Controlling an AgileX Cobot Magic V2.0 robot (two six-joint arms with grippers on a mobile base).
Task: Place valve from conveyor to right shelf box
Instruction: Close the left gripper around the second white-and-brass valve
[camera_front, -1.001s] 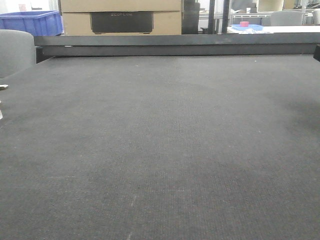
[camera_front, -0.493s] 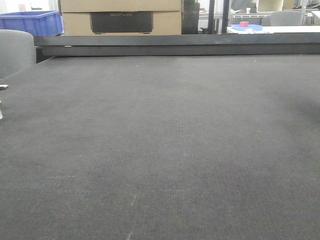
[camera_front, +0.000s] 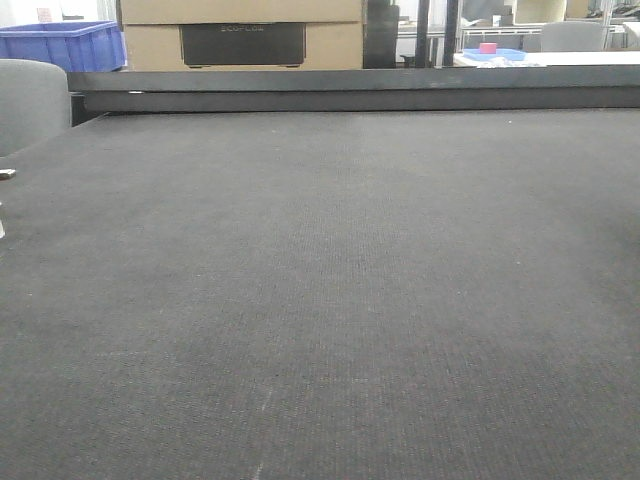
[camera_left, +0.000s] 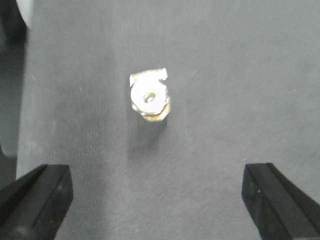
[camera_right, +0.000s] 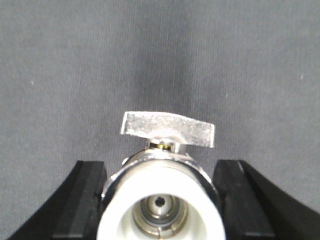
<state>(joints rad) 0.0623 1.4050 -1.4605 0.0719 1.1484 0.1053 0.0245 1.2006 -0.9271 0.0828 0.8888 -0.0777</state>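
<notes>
– what's in your right claw?
– the valve. my fingers are closed onto its body from both sides, handle up, and it looks lifted off the conveyor.
– and the left claw?
– spread wide and holding nothing, above a second valve lying on the conveyor.
– what worries you?
– the body is round and smooth, so i think a quick swing right could roll it out. up to the far rail i see no shelf box, so i can't judge the drop yet.
</notes>
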